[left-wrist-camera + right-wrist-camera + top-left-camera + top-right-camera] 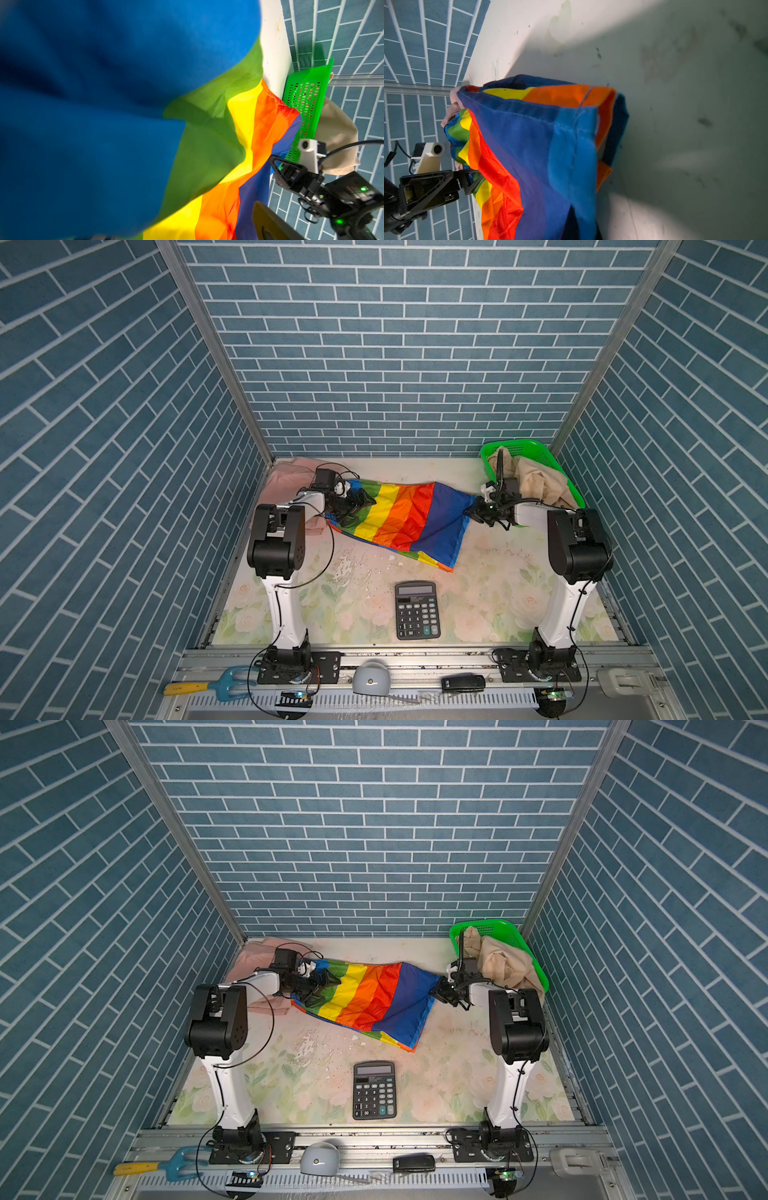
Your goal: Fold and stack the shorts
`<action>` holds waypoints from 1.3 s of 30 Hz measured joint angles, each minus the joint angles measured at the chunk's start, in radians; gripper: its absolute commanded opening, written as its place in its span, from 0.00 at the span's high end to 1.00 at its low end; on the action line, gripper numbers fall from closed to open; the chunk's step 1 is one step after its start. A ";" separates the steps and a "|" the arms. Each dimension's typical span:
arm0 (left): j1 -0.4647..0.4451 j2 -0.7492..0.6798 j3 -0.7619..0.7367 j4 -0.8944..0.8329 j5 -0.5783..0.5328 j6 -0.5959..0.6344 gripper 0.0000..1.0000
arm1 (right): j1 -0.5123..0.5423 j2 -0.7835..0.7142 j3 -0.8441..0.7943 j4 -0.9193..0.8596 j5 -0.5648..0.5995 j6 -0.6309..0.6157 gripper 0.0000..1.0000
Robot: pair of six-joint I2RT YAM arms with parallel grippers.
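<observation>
A black calculator [417, 610] lies flat near the middle of the floral counter [498, 597]. A green mesh basket [523, 444] sits tilted in the far right corner. Along the near rail [415, 660], left to right, are a blue hand fork [226, 684], a grey domed object [371, 681], a small black device [462, 683] and a white piece [623, 682].

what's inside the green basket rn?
Beige shorts, bunched up and spilling over the rim of the green basket. Part of the mesh back wall shows. The basket floor and anything under the cloth are covered, so I can't tell.
</observation>
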 measured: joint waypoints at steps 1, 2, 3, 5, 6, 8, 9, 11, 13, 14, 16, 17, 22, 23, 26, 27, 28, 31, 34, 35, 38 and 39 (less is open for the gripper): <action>0.002 -0.003 -0.005 0.002 0.000 0.000 0.00 | 0.003 0.016 0.049 -0.041 0.019 -0.019 1.00; 0.002 -0.006 -0.013 0.009 -0.002 0.000 0.00 | 0.005 0.036 0.100 -0.079 0.035 -0.039 1.00; 0.002 -0.010 -0.020 0.017 -0.003 0.000 0.00 | 0.006 0.061 0.157 -0.121 0.051 -0.056 1.00; 0.002 -0.022 -0.043 0.039 -0.005 0.000 0.00 | 0.010 0.126 0.290 -0.208 0.082 -0.097 1.00; 0.002 -0.028 -0.055 0.050 -0.006 -0.002 0.00 | 0.012 0.162 0.359 -0.254 0.095 -0.117 1.00; -0.003 -0.045 -0.086 0.077 -0.011 -0.007 0.00 | 0.017 0.257 0.528 -0.350 0.118 -0.160 1.00; -0.008 -0.051 -0.097 0.088 -0.014 -0.010 0.00 | 0.020 0.298 0.602 -0.392 0.127 -0.178 1.00; -0.027 -0.063 -0.119 0.116 -0.023 -0.025 0.00 | 0.026 0.391 0.765 -0.486 0.154 -0.217 0.90; -0.051 -0.069 -0.130 0.131 -0.031 -0.039 0.00 | 0.028 0.443 0.876 -0.560 0.183 -0.244 0.74; -0.063 -0.070 -0.131 0.133 -0.033 -0.047 0.00 | 0.027 0.452 0.909 -0.592 0.200 -0.261 0.65; -0.077 -0.070 -0.127 0.130 -0.037 -0.054 0.00 | 0.027 0.444 0.941 -0.641 0.222 -0.286 0.52; -0.080 -0.070 -0.118 0.118 -0.040 -0.055 0.00 | 0.029 0.428 0.941 -0.658 0.234 -0.301 0.46; -0.087 -0.070 -0.060 -0.003 -0.073 -0.054 0.00 | 0.068 0.200 0.715 -0.666 0.294 -0.305 0.29; -0.088 -0.070 -0.045 -0.028 -0.079 -0.055 0.00 | 0.091 0.123 0.631 -0.648 0.296 -0.290 0.28; -0.088 -0.070 -0.015 -0.060 -0.080 -0.060 0.00 | 0.176 -0.090 0.388 -0.529 0.267 -0.197 0.25; -0.088 -0.070 -0.011 -0.061 -0.079 -0.063 0.00 | 0.201 -0.138 0.322 -0.483 0.252 -0.159 0.25; -0.087 -0.070 -0.009 -0.061 -0.079 -0.067 0.00 | 0.235 -0.189 0.243 -0.421 0.227 -0.113 0.24; -0.083 -0.063 -0.010 -0.062 -0.078 -0.073 0.00 | 0.316 -0.247 0.048 -0.217 0.162 0.032 0.23; -0.079 -0.039 -0.010 -0.058 -0.077 -0.077 0.00 | 0.363 -0.225 -0.088 -0.059 0.122 0.153 0.23; -0.077 -0.034 -0.009 -0.052 -0.069 -0.078 0.00 | 0.375 -0.208 -0.119 -0.015 0.109 0.186 0.23; -0.072 -0.033 -0.010 -0.047 -0.061 -0.081 0.00 | 0.388 -0.168 -0.182 0.095 0.079 0.257 0.23; -0.071 -0.032 -0.011 -0.043 -0.060 -0.081 0.00 | 0.387 -0.163 -0.197 0.117 0.073 0.271 0.23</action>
